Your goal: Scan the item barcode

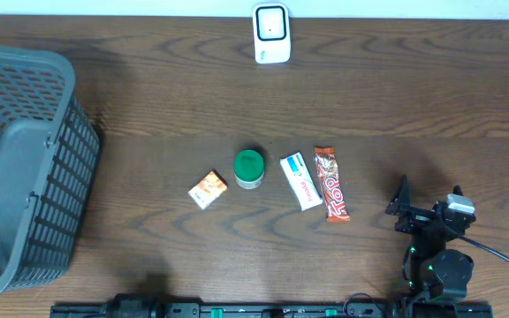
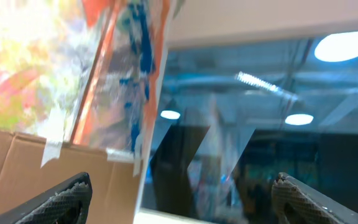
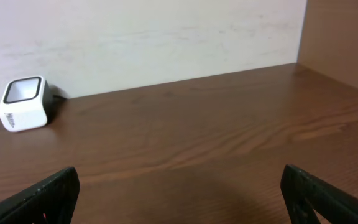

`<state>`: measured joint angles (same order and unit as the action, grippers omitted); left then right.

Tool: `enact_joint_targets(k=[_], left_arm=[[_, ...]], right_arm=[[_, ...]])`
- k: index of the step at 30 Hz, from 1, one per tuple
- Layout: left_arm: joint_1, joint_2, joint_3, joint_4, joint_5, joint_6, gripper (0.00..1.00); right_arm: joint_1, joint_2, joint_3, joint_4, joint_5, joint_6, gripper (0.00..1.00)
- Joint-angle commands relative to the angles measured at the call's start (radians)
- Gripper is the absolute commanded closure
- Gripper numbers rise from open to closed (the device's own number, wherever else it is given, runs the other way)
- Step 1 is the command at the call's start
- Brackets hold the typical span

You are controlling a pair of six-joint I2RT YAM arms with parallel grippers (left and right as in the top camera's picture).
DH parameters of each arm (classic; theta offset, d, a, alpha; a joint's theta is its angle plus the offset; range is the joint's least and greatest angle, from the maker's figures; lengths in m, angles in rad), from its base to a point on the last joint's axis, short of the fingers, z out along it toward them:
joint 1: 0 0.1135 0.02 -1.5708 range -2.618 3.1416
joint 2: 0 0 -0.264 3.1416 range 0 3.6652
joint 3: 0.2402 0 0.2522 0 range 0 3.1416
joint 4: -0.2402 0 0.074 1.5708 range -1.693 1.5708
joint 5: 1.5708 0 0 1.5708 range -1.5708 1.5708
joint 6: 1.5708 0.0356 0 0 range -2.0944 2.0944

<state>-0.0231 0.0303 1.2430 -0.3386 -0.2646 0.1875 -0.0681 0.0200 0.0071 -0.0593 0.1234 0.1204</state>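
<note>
- The worktop (image 1: pixel 148 97) shows open wood between the item row and the scanner (image 1: pixel 271 34) at its far edge.
- A grey basket (image 1: pixel 69 177) takes up the left edge.
- The right pincer (image 3: pixel 179 193) sits near the front right corner, spread wide and grasping nothing.
- The left pincer (image 2: pixel 182 190) is likewise released, aimed at cardboard (image 2: pixel 17 168) and ceiling lights (image 2: pixel 347 46).
- Mid-worktop, the snack bar (image 1: pixel 332 184) and white box (image 1: pixel 300 180) lie lengthwise near-to-far, slightly slanted.
- The green-lidded jar (image 1: pixel 249 168) stands upright and the orange box (image 1: pixel 208 189) sits diagonal.
</note>
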Motion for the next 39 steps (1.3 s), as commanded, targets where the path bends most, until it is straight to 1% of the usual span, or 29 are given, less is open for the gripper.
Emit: enact_joint_targets(k=[1, 3, 5, 7, 9, 10, 11, 13, 15, 16, 20, 22, 24, 25, 26, 27, 28, 30, 31, 39], left_arm=[[0.004, -0.027, -0.03, 0.006, 0.036, -0.008, 0.07], [0.005, -0.027, -0.039, 0.006, 0.036, -0.005, 0.07], [0.006, -0.027, -0.044, 0.007, 0.036, -0.005, 0.07], [0.006, -0.027, -0.045, 0.007, 0.036, -0.005, 0.07], [0.006, -0.027, -0.045, 0.007, 0.036, -0.005, 0.07], [0.006, -0.027, -0.045, 0.006, 0.036, -0.005, 0.07], [0.006, -0.027, -0.045, 0.006, 0.036, -0.005, 0.07], [0.006, -0.027, -0.047, 0.006, 0.036, -0.005, 0.07], [0.006, -0.027, -0.053, 0.006, 0.036, -0.005, 0.07], [0.006, -0.027, -0.06, 0.006, 0.036, -0.005, 0.07], [0.006, -0.027, -0.08, 0.007, 0.036, -0.005, 0.07], [0.006, -0.027, -0.087, 0.008, 0.036, -0.005, 0.07], [0.006, -0.027, -0.094, 0.012, 0.036, -0.005, 0.07], [0.006, -0.027, -0.094, 0.011, 0.036, -0.005, 0.07], [0.006, -0.027, -0.094, 0.012, 0.036, -0.005, 0.07], [0.006, -0.027, -0.094, 0.015, 0.036, -0.005, 0.07], [0.006, -0.027, -0.094, 0.015, 0.036, -0.005, 0.07], [0.006, -0.027, -0.094, 0.015, 0.036, -0.005, 0.07], [0.006, -0.027, -0.094, 0.015, 0.036, -0.005, 0.07], [0.006, -0.027, -0.094, 0.015, 0.036, -0.005, 0.07]], right_arm=[[0.004, 0.0, -0.002, -0.005, -0.034, 0.034, 0.01], [0.004, 0.0, -0.002, -0.014, -0.094, 0.146, 0.01], [0.005, 0.015, 0.0, -0.02, -0.153, 0.206, 0.01], [0.005, 0.068, 0.01, -0.036, -0.196, 0.289, 0.01], [0.005, 0.151, 0.042, -0.082, -0.312, 0.33, 0.01], [0.005, 0.183, 0.058, -0.102, -0.354, 0.332, 0.01], [0.005, 0.277, 0.121, -0.163, -0.427, 0.322, 0.01], [0.005, 0.381, 0.218, -0.233, -0.475, 0.274, 0.01], [0.013, 0.495, 0.369, -0.329, -0.496, 0.228, 0.01], [0.03, 0.552, 0.468, -0.396, -0.49, 0.222, 0.01], [0.114, 0.72, 0.74, -0.6, -0.48, 0.223, 0.01], [0.164, 0.786, 0.824, -0.679, -0.496, 0.225, 0.01], [0.225, 0.856, 0.872, -0.715, -0.575, 0.223, 0.01], [0.24, 0.871, 0.872, -0.715, -0.578, 0.223, 0.11], [0.257, 0.899, 0.867, -0.718, -0.563, 0.219, 0.69], [0.266, 0.922, 0.863, -0.706, -0.558, 0.224, 0.86], [0.272, 0.947, 0.859, -0.686, -0.555, 0.223, 0.99], [0.277, 0.995, 0.856, -0.668, -0.518, 0.258, 0.99], [0.278, 1.032, 0.856, -0.671, -0.497, 0.312, 0.01], [0.279, 1.305, 0.855, -0.676, -0.499, 0.339, 0.01]])
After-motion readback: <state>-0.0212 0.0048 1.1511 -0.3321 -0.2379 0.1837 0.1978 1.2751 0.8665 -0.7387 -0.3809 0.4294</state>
